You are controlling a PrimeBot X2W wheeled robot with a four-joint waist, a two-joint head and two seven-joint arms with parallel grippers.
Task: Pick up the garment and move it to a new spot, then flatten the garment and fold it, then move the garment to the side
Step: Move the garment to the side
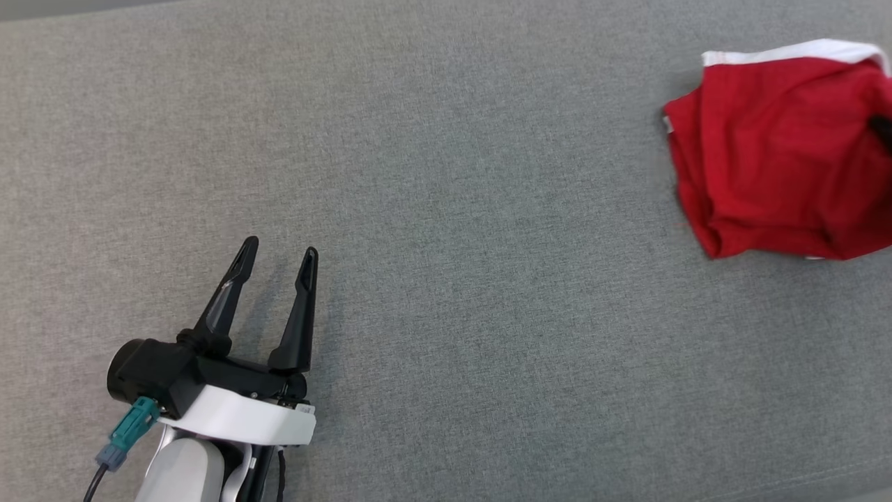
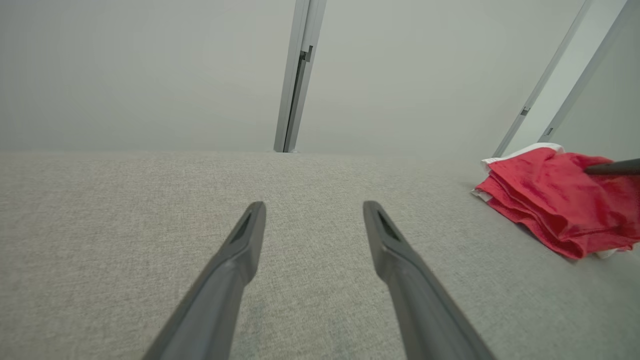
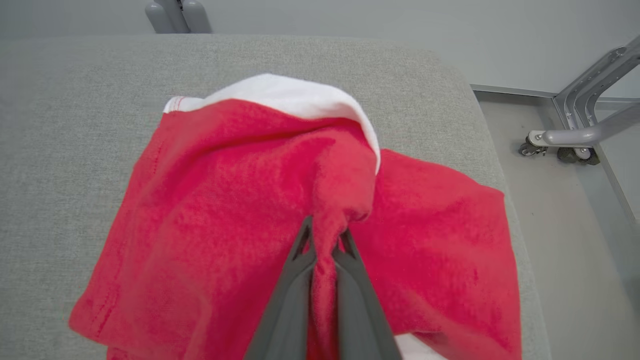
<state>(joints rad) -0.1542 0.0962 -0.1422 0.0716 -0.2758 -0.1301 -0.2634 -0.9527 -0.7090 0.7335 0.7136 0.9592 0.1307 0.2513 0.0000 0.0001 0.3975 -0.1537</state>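
The garment (image 1: 780,146) is a red cloth with a white edge, bunched at the far right of the grey padded table. In the right wrist view the garment (image 3: 225,210) has a raised fold pinched between my right gripper (image 3: 325,239), which is shut on it. A dark fingertip (image 1: 882,129) of that gripper shows at the right edge of the head view. My left gripper (image 1: 279,252) stands open at the lower left, well away from the cloth, with nothing between its fingers. The left wrist view has the garment (image 2: 560,205) at its far right.
The grey fabric table (image 1: 446,209) stretches wide between the two grippers. Its right edge (image 3: 505,165) lies just beyond the garment, with floor and a wheeled metal frame (image 3: 575,140) past it. A metal post (image 2: 297,75) stands behind the table.
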